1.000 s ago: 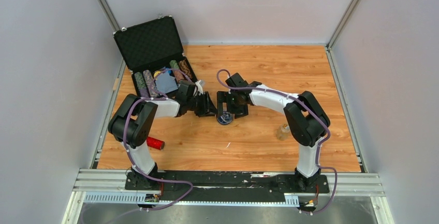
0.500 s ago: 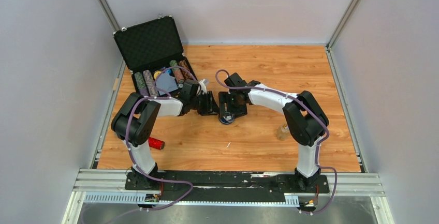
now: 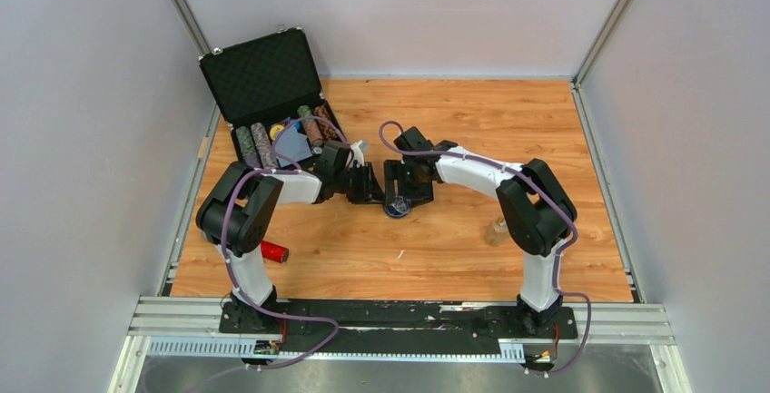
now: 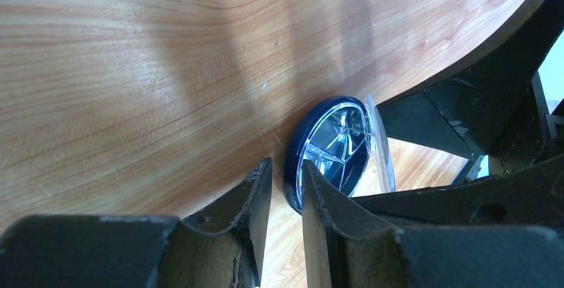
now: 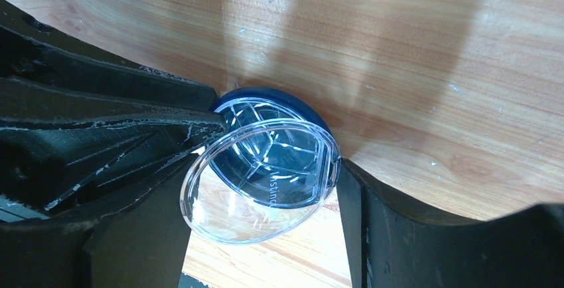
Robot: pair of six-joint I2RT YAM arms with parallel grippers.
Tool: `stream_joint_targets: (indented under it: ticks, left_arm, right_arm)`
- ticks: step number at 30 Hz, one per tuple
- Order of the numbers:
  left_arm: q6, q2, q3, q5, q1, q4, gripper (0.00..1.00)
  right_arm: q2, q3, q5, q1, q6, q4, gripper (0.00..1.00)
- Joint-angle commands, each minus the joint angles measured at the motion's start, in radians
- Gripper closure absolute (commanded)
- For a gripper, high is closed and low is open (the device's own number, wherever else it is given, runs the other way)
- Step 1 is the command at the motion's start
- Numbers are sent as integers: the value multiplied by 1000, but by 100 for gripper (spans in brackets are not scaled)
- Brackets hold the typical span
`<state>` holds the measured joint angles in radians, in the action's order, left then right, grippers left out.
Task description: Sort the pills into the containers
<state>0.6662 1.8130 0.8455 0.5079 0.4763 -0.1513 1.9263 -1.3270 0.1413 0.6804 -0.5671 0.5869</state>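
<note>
The small round dish (image 3: 394, 209) sits on the wooden table between my two grippers. In the left wrist view the dish (image 4: 330, 143) has a dark blue rim and a silvery divided inside. My left gripper (image 4: 287, 180) straddles its near rim, one finger outside and one inside, nearly shut on it. My right gripper (image 5: 263, 198) is shut on a clear round lid (image 5: 253, 201), held tilted just off the dish (image 5: 279, 105). The lid also shows edge-on in the left wrist view (image 4: 380, 143). In the top view the left gripper (image 3: 370, 193) and right gripper (image 3: 405, 195) meet. No pills show clearly.
An open black poker-chip case (image 3: 272, 103) with rows of chips stands at the back left, close behind my left arm. A red cylinder (image 3: 271, 250) lies by the left arm's base. A small clear bottle (image 3: 496, 230) stands by the right arm. A white speck (image 3: 398, 254) lies in front of the dish.
My left gripper has moved slightly right and back, closing in on the dish. The right gripper has stayed over the dish.
</note>
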Motion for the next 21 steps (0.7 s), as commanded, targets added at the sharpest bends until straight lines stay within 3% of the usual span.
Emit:
stream_joint_targets:
  ticks: [1,11,21]
  left_arm:
    - [-79,35,-60,-56,14,166,67]
    - [-45,69,-42,-176,16,274,70]
    - [-40,87,-26,-200,24,298,71]
  right_arm:
    - [-40,-18,28,-25,-31,-39,43]
    - [-117,93,122,-114,-32,-109,42]
    - [-171,168,98,-157,-10,-130,20]
